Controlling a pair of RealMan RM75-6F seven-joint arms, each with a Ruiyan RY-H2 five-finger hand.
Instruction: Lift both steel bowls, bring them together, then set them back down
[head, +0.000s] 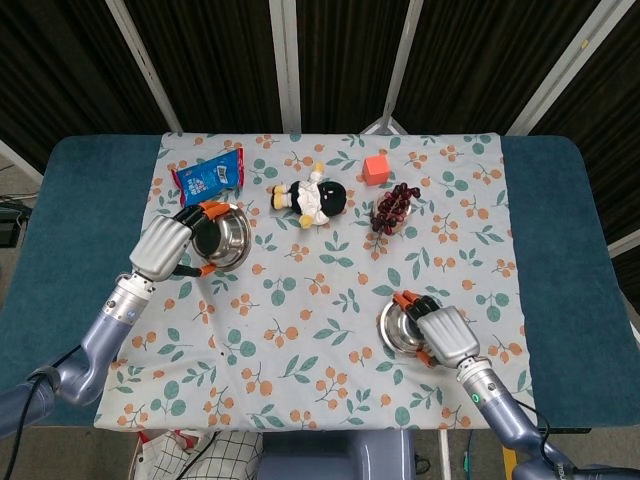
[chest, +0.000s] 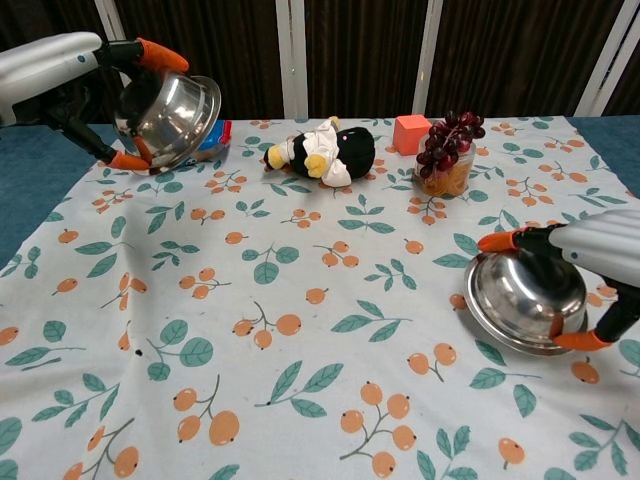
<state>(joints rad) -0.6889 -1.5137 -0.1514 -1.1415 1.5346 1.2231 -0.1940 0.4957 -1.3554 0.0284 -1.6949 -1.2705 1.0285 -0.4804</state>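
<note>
The left hand (chest: 60, 70) grips one steel bowl (chest: 168, 118) tilted above the cloth's far left; the right hand (chest: 600, 262) grips the other bowl (chest: 522, 297), tilted, near right. Between them lie a plush toy (chest: 325, 150), an orange cube (chest: 410, 133) and grapes (chest: 448, 140). The blue packet's (head: 211, 176) writing is unreadable.

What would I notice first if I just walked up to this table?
Probably the two shiny steel bowls, each held tilted above the flowery cloth: the left robot hand grips the far-left bowl, and the right robot hand grips the near-right bowl. Next, the plush toy lying at the back, beside an orange cube and dark grapes.
</note>
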